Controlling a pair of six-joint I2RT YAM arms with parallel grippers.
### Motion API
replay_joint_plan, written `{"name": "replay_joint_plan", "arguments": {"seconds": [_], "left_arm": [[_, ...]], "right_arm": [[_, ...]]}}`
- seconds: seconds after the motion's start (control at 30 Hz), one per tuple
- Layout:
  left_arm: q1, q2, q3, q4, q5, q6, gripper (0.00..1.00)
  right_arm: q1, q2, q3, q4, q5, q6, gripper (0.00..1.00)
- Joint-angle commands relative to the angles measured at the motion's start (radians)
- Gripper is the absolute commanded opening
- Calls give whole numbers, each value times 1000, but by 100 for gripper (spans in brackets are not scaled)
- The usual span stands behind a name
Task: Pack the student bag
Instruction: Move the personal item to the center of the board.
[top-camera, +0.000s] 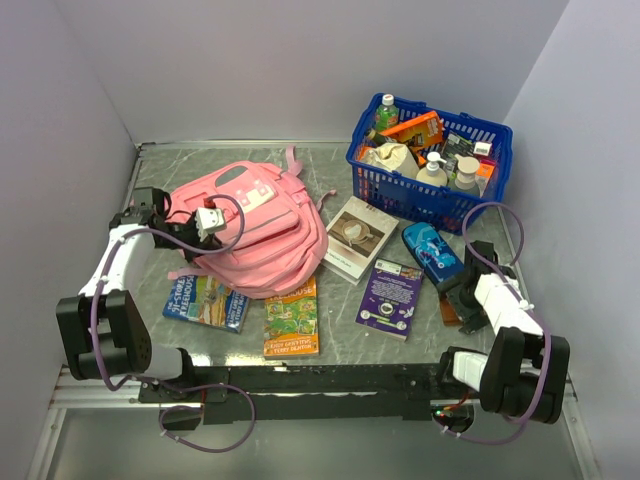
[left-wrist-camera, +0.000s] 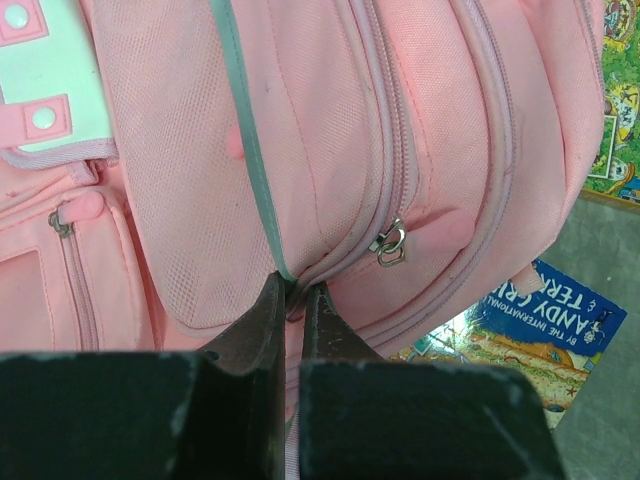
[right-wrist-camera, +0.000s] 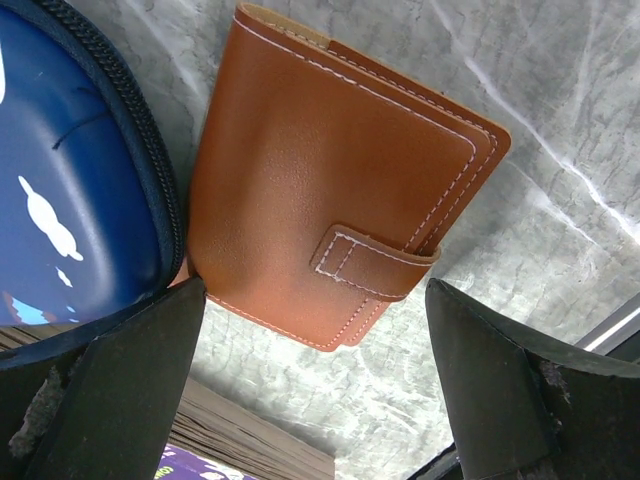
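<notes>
The student bag is a pink fabric backpack lying flat at the left-centre of the table, zips closed. My left gripper rests on the bag's left side. In the left wrist view it is shut, pinching a fold of the student bag beside a teal piping seam, just below a zip pull. My right gripper hangs at the right, open, with its fingers either side of a brown leather wallet that lies on the table. The jaws do not touch the wallet.
A blue zipped pencil case lies against the wallet's back edge. A blue plastic basket with bottles and packets stands at the back right. A white book, a purple book, an orange book and a blue book lie around the bag.
</notes>
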Motion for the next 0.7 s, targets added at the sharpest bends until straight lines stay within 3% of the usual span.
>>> {"name": "replay_joint_plan", "arguments": {"seconds": [0.0,0.1,0.23,0.43,0.67], "left_arm": [[9,0,27,-40,46,10,1],[9,4,30,-38,46,7,1],[7,15,44,-51,54,4,2],[7,23,62,-55,42,-10,2],[9,34,62,-61,29,-18,2]], "right_arm": [[15,-41,12,85,39,10,99],[16,-76,-12,116,41,4,99],[28,11,-12,124,-1,-1,92],[149,10,-5,111,-22,25,66],[411,-59,-23,62,16,131,25]]}}
